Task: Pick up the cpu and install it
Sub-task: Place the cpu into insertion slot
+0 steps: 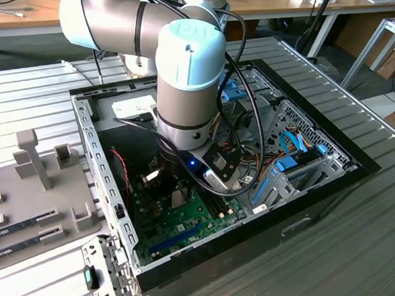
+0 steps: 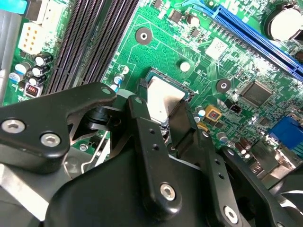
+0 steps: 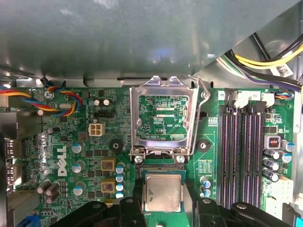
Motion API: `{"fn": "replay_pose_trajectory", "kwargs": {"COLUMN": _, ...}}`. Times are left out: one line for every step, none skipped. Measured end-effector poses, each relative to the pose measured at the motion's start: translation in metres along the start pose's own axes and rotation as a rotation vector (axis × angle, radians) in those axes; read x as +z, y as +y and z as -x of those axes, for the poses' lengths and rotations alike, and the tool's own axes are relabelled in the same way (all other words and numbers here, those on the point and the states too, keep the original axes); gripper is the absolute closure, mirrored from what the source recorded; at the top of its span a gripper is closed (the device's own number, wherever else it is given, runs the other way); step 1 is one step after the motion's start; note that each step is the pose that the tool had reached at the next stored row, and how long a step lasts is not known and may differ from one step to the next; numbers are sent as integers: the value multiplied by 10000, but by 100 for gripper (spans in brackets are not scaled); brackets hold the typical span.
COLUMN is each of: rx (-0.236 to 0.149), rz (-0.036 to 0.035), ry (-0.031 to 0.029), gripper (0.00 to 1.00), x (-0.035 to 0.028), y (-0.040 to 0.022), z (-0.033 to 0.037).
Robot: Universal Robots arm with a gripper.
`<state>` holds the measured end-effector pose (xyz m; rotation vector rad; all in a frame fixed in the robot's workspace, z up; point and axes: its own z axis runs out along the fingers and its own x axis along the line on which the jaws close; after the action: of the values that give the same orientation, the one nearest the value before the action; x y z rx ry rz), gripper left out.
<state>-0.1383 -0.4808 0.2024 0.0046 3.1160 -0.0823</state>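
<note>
Silver-grey arm (image 1: 180, 95), pale-blue joint caps, black tool (image 2: 163, 124).

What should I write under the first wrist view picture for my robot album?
The gripper holds the cpu just below the open metal socket frame on the green board.

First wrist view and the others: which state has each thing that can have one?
Small square silver-grey cpu: lying flat in its socket, between the black tool fingers.
Hinged metal socket frame: flipped open, standing up.
Long black memory slots: empty.
Black computer case: side open, motherboard exposed.
Tool: fingers at the cpu's two sides; grip cannot be told.
</note>
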Motion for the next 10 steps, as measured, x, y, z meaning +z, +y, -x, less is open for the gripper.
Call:
{"fn": "replay_pose_trajectory", "kwargs": {"rx": 0, "rz": 0, "ry": -2, "gripper": 57, "x": -17, "y": -1, "z": -2}}
{"fn": "replay_pose_trajectory", "kwargs": {"rx": 0, "rz": 1, "ry": -3, "gripper": 57, "x": -31, "y": -2, "z": -2}}
{"fn": "replay_pose_trajectory", "kwargs": {"rx": 1, "rz": 5, "ry": -5, "gripper": 57, "x": -34, "y": -2, "z": -5}}
{"fn": "replay_pose_trajectory", "kwargs": {"rx": 1, "rz": 2, "ry": -4, "gripper": 57, "x": -35, "y": -3, "z": -8}}
{"fn": "replay_pose_trajectory", "kwargs": {"rx": -3, "rz": 3, "ry": -4, "gripper": 57, "x": -35, "y": -3, "z": -8}}
{"fn": "replay_pose_trajectory", "kwargs": {"rx": -4, "rz": 3, "ry": -4, "gripper": 57, "x": -35, "y": -3, "z": -8}}
{"fn": "replay_pose_trajectory", "kwargs": {"rx": -5, "rz": 3, "ry": -4, "gripper": 57, "x": -35, "y": -3, "z": -8}}
{"fn": "replay_pose_trajectory", "kwargs": {"rx": -5, "rz": 2, "ry": -4, "gripper": 57, "x": -33, "y": -4, "z": -8}}
{"fn": "replay_pose_trajectory", "kwargs": {"rx": -5, "rz": 2, "ry": -3, "gripper": 57, "x": -30, "y": -4, "z": -9}}
{"fn": "replay_pose_trajectory", "kwargs": {"rx": -5, "rz": 2, "ry": -2, "gripper": 57, "x": -26, "y": -2, "z": -8}}
